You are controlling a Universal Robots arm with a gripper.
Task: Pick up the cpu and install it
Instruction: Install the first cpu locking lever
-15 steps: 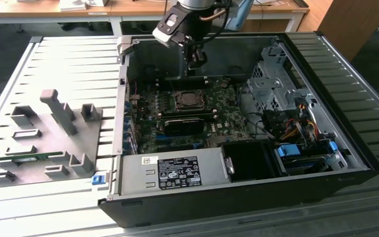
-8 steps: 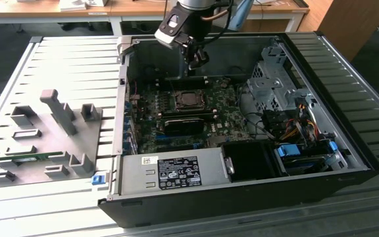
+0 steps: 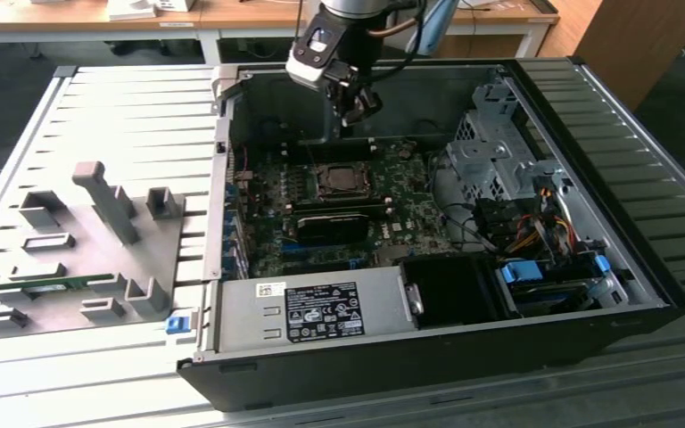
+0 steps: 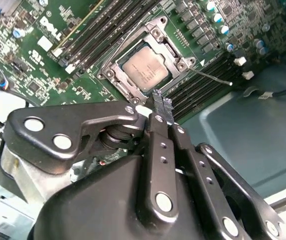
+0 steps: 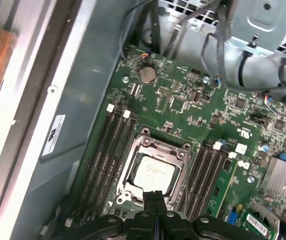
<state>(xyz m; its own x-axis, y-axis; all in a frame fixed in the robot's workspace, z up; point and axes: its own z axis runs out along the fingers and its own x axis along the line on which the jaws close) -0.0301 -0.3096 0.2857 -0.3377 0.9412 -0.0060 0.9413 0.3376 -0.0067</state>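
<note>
Ribbed grey desk (image 3: 104, 116) carries the open computer case (image 3: 628, 267). Flat, square, silvery cpu (image 4: 146, 71) sits in its metal-framed socket (image 4: 113, 67), at 12 o'clock just beyond the jaws, which are pressed together, empty.

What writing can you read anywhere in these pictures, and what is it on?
Power supply label: print too small to read.
Case wall sticker: too small to read.
cpu top: faint print, unreadable.
Motherboard markings: "DELL" logo; small print too small to read.
</note>
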